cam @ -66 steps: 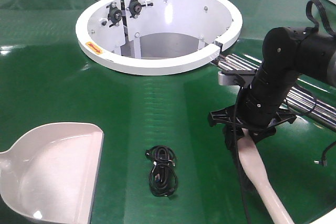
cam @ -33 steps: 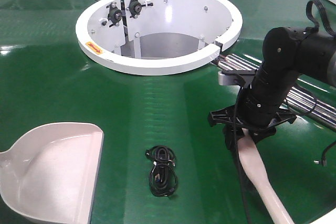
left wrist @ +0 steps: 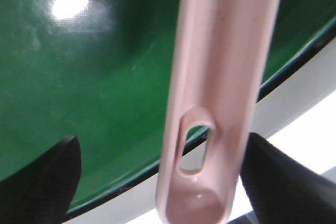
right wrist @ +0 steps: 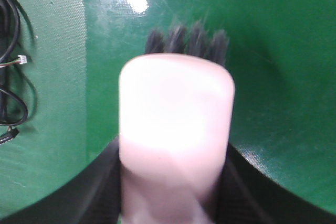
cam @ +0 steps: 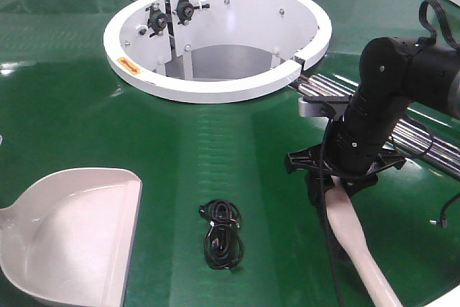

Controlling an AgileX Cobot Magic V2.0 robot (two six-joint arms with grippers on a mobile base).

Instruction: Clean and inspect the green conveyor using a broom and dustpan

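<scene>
— How is the right gripper (cam: 333,180) doing?
— Its fingers (right wrist: 100,182) pinch the broom (right wrist: 176,129), with the bristles ahead of them on the conveyor (cam: 215,134). The arm bends steeply down.
— And the left gripper (left wrist: 163,140)?
— Its fingers (left wrist: 42,182) are spread around the dustpan (left wrist: 220,51) handle, and one stands clear of it.

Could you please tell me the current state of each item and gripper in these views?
green conveyor: not yet cleared, cable lying on it.
black cable: coiled, loose on the conveyor, between dustpan and broom.
dustpan: open side up, empty, mouth toward the cable.
broom: gripped, tilted, bristles toward the conveyor.
right gripper: shut on the broom.
left gripper: open, fingers straddling the dustpan handle.
</scene>
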